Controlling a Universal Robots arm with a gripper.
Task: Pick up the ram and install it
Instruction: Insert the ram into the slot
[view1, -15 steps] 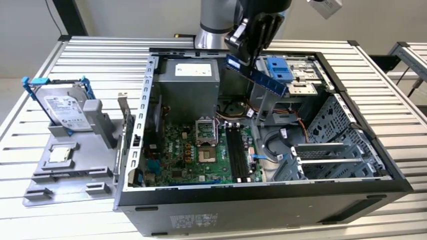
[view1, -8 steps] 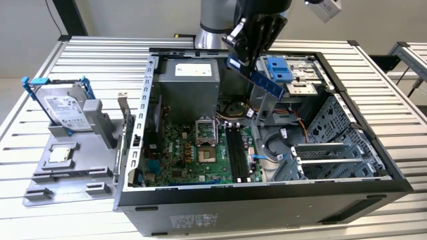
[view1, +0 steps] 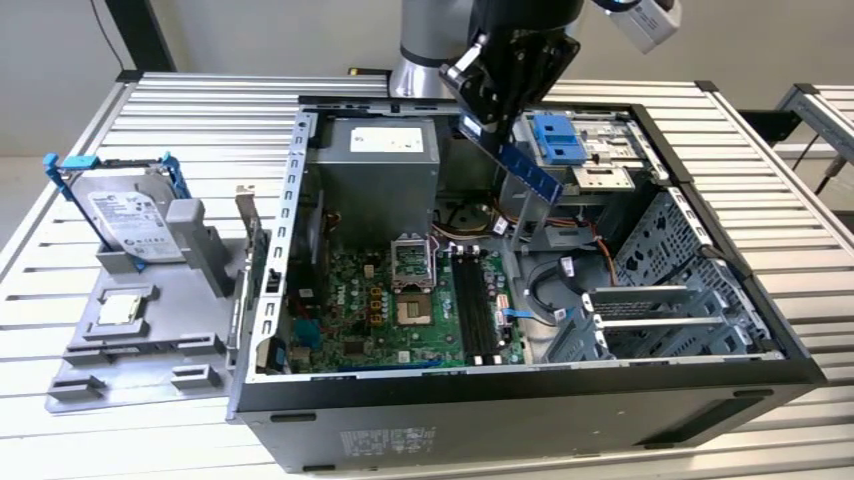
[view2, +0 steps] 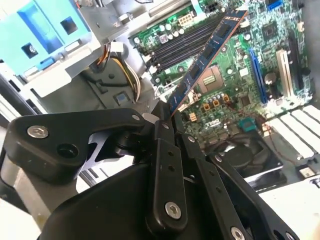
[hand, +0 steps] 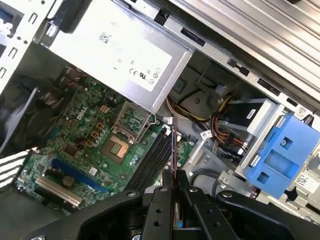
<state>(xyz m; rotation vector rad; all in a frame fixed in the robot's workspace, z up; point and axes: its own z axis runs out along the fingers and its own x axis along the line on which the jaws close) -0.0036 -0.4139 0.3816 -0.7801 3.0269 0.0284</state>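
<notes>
Right now the hand (view1: 483, 118) is pinching one end of the ram (view1: 514, 165). The stick hangs tilted in the air, over the open computer box (view1: 534, 400) that sits on the surface (view1: 200, 100). It is above the green board and touches nothing else. The long black slots (view1: 470, 300) are lower down, well apart from it.

I think the job at this point is to bring the stick over to a slot. To do that well, the hand (view2: 167, 117) should keep a firm hold so the ram (view2: 207, 60) does not slip. The stick should be turned until it runs the same way as the slots (view2: 185, 42) and sits flat over just one of them. It should stay away from the wires and the metal cage close by.

Some things are hard to see. In the first wrist view the ram (hand: 173, 150) looks like a thin line, because it is seen from its edge. I cannot tell if the little clips at the ends of the slots (hand: 152, 162) are open. I cannot make out the notch on the stick either. The arm is cut off at the top in the exterior view.
</notes>
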